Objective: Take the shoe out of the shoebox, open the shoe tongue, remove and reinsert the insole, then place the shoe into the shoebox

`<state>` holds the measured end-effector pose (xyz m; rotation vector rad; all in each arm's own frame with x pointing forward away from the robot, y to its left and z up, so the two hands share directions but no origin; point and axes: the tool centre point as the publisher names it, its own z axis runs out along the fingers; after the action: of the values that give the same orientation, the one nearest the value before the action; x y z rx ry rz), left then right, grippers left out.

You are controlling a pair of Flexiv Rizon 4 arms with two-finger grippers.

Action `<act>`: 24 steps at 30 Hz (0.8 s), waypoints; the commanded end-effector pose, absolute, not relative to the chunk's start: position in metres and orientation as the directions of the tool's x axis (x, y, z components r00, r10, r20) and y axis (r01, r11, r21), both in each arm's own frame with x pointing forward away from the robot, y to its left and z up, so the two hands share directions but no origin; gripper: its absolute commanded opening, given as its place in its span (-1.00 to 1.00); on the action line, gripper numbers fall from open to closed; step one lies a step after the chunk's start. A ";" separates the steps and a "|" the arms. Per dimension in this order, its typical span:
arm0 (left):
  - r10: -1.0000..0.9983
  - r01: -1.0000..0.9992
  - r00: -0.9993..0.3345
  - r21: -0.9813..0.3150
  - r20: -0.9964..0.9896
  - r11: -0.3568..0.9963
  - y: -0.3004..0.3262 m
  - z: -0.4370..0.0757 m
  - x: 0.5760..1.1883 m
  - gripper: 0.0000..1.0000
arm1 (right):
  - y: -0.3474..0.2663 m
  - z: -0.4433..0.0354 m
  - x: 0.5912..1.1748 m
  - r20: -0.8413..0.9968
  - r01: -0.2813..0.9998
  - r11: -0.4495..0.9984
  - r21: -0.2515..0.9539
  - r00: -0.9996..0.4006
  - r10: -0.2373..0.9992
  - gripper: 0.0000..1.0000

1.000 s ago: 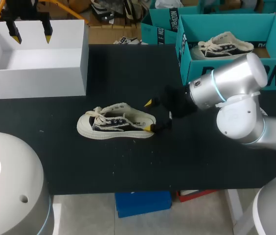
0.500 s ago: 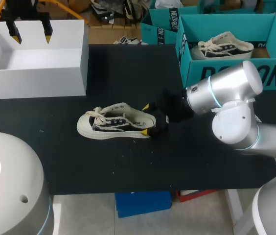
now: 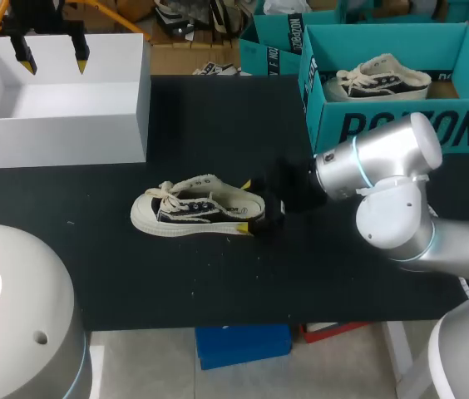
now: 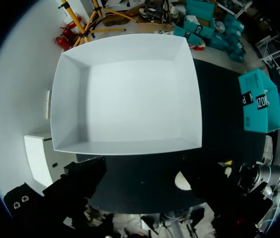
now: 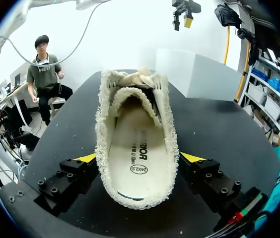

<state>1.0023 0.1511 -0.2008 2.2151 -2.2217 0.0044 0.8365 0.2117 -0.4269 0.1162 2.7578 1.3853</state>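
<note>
A cream low-top shoe (image 3: pixel 195 209) with dark side panels lies on its sole on the black table (image 3: pixel 218 274), toe to the left. My right gripper (image 3: pixel 246 205) is at its heel, open, one yellow tip on each side. In the right wrist view the shoe (image 5: pixel 137 134) sits heel-first between the fingers (image 5: pixel 87 158), its cream insole (image 5: pixel 139 153) showing inside and the tongue bunched at the far end. My left gripper (image 3: pixel 51 56) hangs open above the back rim of the open white box (image 3: pixel 130 125), holding nothing. The left wrist view looks down into that empty box (image 4: pixel 130 89).
An open teal shoebox (image 3: pixel 334 116) with a second cream shoe (image 3: pixel 380 76) stands at the back right, close behind my right arm. More teal boxes lie beyond it. The table in front of the shoe is bare black surface.
My right gripper has moved down and slightly left, and its open fingers straddle the shoe's heel. The shoe and my left arm have stayed put.
</note>
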 end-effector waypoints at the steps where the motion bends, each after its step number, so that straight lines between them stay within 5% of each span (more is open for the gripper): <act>1: -1.000 -1.000 -0.001 0.002 0.002 0.001 0.150 -0.200 1.002 1.00 | 0.212 -0.430 0.837 -0.011 0.046 0.592 0.804 -0.996 0.091 1.00; 12: -1.000 -1.000 -0.001 0.002 0.002 0.001 0.150 -0.200 1.002 1.00 | 0.214 -0.434 0.836 0.004 0.056 0.598 0.799 -0.996 0.087 1.00; 13: -1.000 -1.000 -0.001 0.002 0.002 0.001 0.150 -0.200 1.002 1.00 | 0.214 -0.434 0.836 0.011 0.068 0.619 0.782 -0.995 0.096 0.53; 14: -1.000 -1.000 -0.001 0.002 0.002 0.001 0.150 -0.200 1.002 1.00 | 0.214 -0.434 0.836 0.010 0.071 0.625 0.778 -0.995 0.101 -1.00; 24: -1.000 -1.000 -0.001 0.002 0.002 0.001 0.150 -0.200 1.002 1.00 | 0.213 -0.433 0.837 0.005 0.070 0.624 0.778 -0.994 0.105 -1.00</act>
<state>1.0023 0.1510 -0.2008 2.2153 -2.2216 0.0044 0.8367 0.2109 -0.4327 0.1464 2.7924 1.3421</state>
